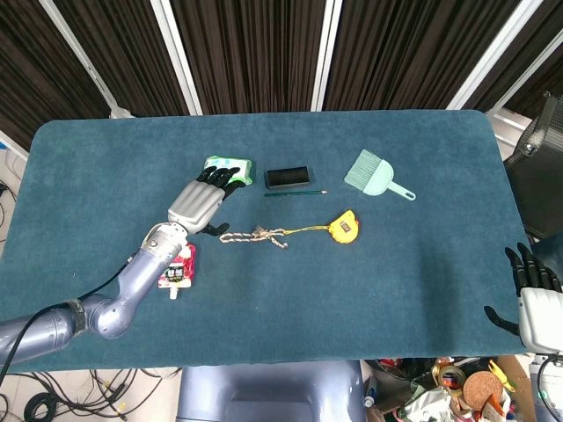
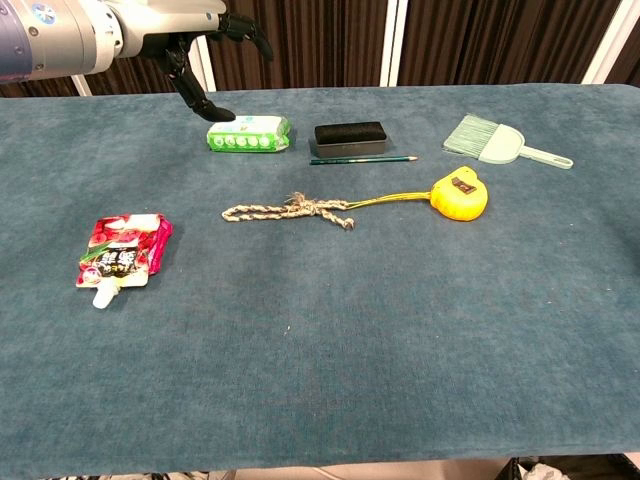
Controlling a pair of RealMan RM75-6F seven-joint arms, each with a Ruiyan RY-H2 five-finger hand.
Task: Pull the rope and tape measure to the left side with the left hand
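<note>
Head view first: the rope point(image 1: 253, 236) is seen lying stretched across the middle of the table point(image 1: 422, 264), its right end joined by a yellow strip to the tape measure point(image 1: 344, 228), so the pair can be judged to travel together once the rope's free left end is drawn leftward. Neither has been taken up yet. The left hand point(image 1: 204, 201) is held above the cloth just beside that left end, between it and the green wipes packet point(image 1: 228, 169); in the chest view it is shown raised well clear of the table, so nothing is touched. Its fingers point(image 2: 243, 26) are spread apart and lightly curved, and nothing is held in them. The right hand point(image 1: 532, 299) is parked at the table's right edge, fingers apart and empty. A red pouch point(image 2: 122, 253) is left lying under the left forearm.
</note>
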